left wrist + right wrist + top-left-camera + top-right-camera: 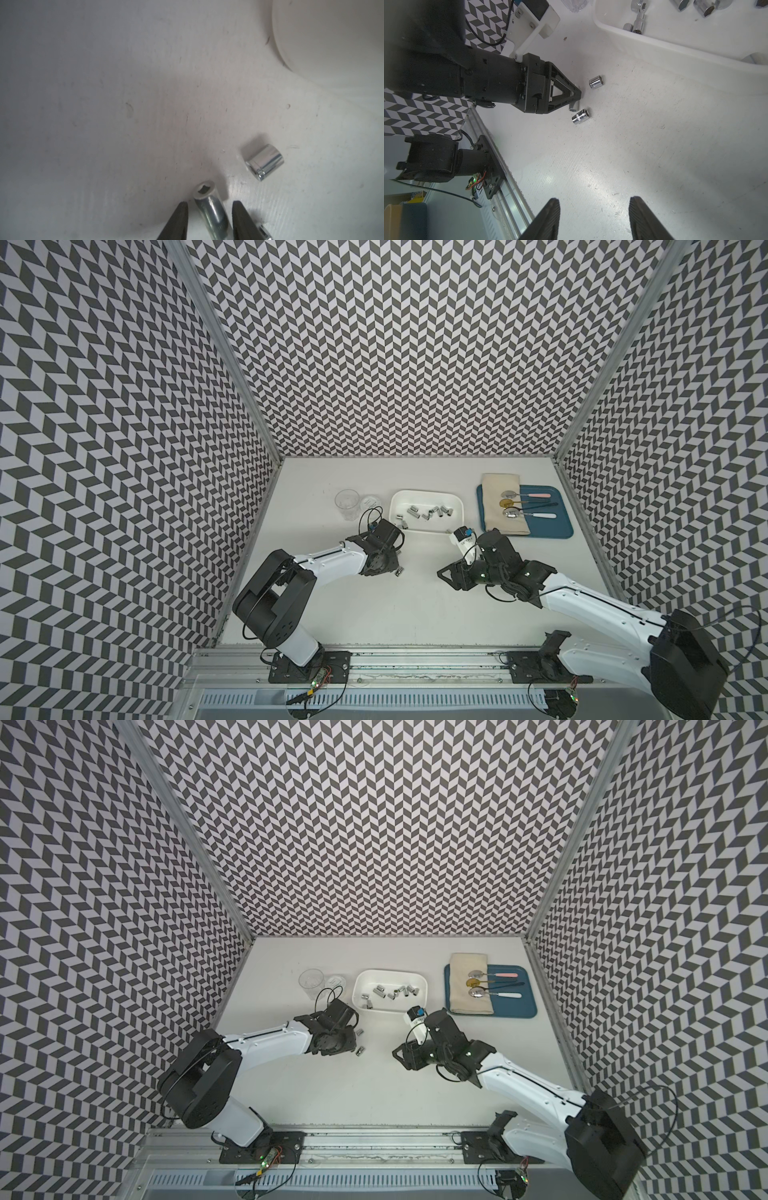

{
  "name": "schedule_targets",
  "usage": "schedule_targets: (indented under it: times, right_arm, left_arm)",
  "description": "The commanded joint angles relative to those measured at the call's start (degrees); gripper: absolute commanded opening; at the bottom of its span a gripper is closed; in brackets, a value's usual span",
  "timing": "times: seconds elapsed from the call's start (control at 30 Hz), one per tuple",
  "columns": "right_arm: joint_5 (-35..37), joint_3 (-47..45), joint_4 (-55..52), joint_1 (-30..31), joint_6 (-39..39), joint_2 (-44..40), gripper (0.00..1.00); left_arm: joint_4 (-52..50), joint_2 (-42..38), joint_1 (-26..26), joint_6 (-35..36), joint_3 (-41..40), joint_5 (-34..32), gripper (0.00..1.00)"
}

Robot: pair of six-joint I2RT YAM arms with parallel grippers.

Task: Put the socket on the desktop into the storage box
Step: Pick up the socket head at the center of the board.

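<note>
On the desktop [374, 614] a long chrome socket [209, 205] lies between the fingers of my left gripper [209, 204]. The jaws stand open, with a thin gap on each side of it. A short socket [264, 162] lies beside it and a third [265, 232] shows at the frame's edge. In both top views the left gripper [395, 560] [353, 1038] is low, just in front of the white storage box [426, 492] [390, 971], which holds several sockets [432, 512]. My right gripper [593, 202] [449, 574] hovers open and empty to the right of it.
A clear cup [347, 502] and its lid [370, 502] stand left of the box. A blue tray [552, 526] with a cloth and spoons sits at the right. Chevron walls close three sides, and a metal rail [415, 659] runs along the front.
</note>
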Motion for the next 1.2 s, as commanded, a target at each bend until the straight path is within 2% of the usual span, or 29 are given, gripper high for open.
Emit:
schedule_targets:
  times: [0.0, 0.17, 0.5, 0.57, 0.73, 0.8, 1.17]
  right_arm:
    - [0.15, -0.89, 2.59, 0.38, 0.35, -0.83, 0.57]
    - [0.27, -0.88, 2.59, 0.39, 0.46, -0.78, 0.57]
    - [0.28, -0.88, 3.12, 0.38, 0.92, -0.40, 0.57]
    - [0.31, -0.86, 3.13, 0.39, 1.09, -0.25, 0.57]
    - [0.47, -0.88, 3.20, 0.38, 1.17, -0.17, 0.57]
    - [0.50, -1.06, 3.25, 0.42, 1.28, -0.17, 0.57]
    - [-0.36, -1.16, 4.21, 0.38, 1.77, 0.11, 0.57]
  left_arm:
    - [-1.61, 1.72, -0.25, 0.57, 0.30, -1.73, 0.34]
    - [-1.42, 2.26, -0.34, 0.92, -0.36, -2.49, 0.27]
    - [-3.46, 4.60, -1.73, 1.97, -0.46, -6.49, 0.26]
    - [-3.04, 4.98, -1.86, 2.33, -0.81, -6.44, 0.19]
    - [-2.07, 5.29, -1.92, 2.73, -1.23, -5.14, 0.09]
    - [-1.87, 4.92, -1.92, 2.77, -1.17, -4.74, 0.02]
    - [-5.09, -1.10, 0.31, 4.42, 3.80, -5.09, 0.02]
